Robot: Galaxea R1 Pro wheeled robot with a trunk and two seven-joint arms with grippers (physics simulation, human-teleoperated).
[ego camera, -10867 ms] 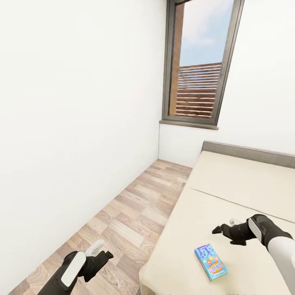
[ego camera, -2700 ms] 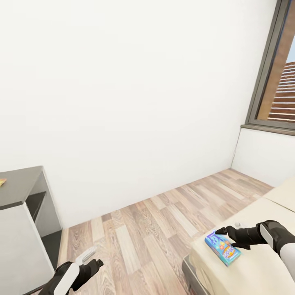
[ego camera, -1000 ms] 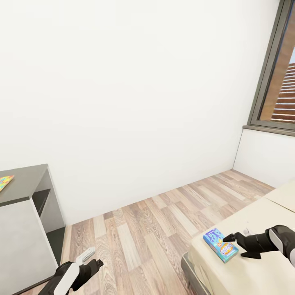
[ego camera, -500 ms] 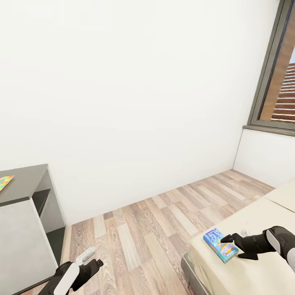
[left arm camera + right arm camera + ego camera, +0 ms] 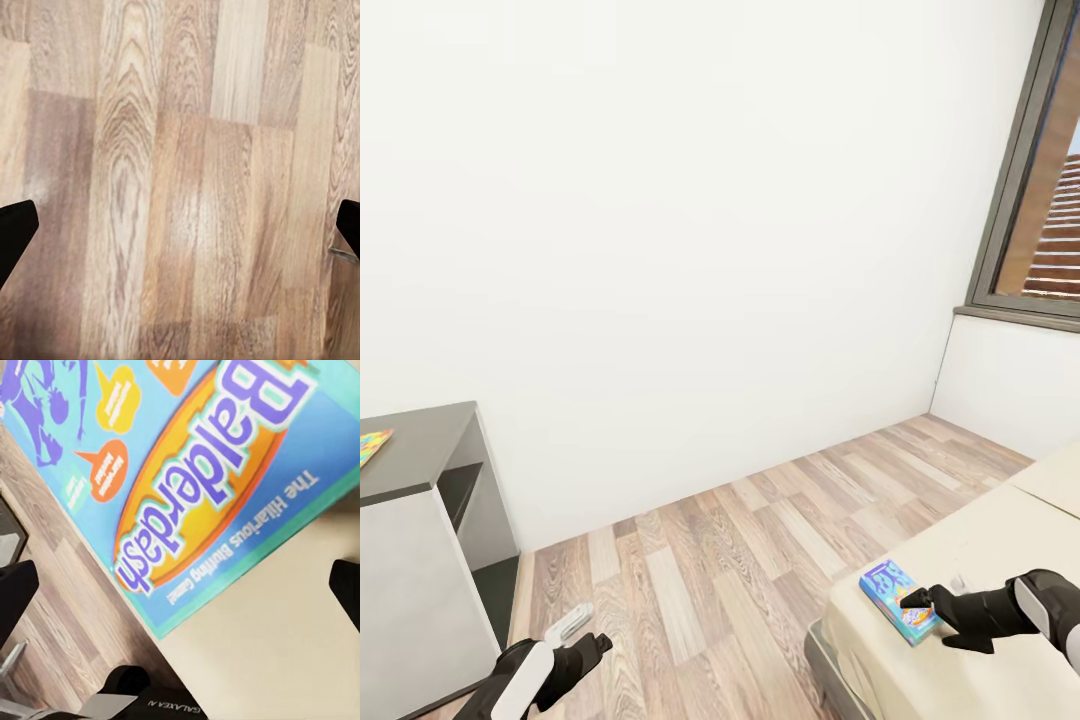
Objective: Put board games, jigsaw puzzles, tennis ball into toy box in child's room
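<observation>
The right pincer (image 5: 922, 603) is positioned at the near edge of the board game (image 5: 898, 599), which lies flat on the bed (image 5: 980, 680) close to the mattress corner, its long side running diagonally. In the head view the pincer tips overlap the box's near end; contact cannot be confirmed. In the right wrist view the box lid (image 5: 187, 472), printed "Balderdash" on a blue ground with orange speech bubbles, lies between the 2 dark fingertips (image 5: 15, 589), which sit far apart at opposite edges of the picture: the right pincer is spread wide and grips nothing. The cream bed surface (image 5: 277, 660) shows beside the box, and the wood floor (image 5: 45, 585) beyond the mattress edge. The left pincer (image 5: 592, 645) hangs low over the wood floor (image 5: 710, 560), well apart from the bed. In the left wrist view its 2 fingertips (image 5: 15, 229) stand wide apart with bare floor planks (image 5: 180, 180) between them: this pincer is also spread and carries nothing. A grey desk (image 5: 415, 445) stands against the white wall (image 5: 660, 250), with a multicoloured flat item (image 5: 372, 446) on its top, too cropped to identify. A dark-framed window (image 5: 1030, 200) occupies the adjoining wall.
</observation>
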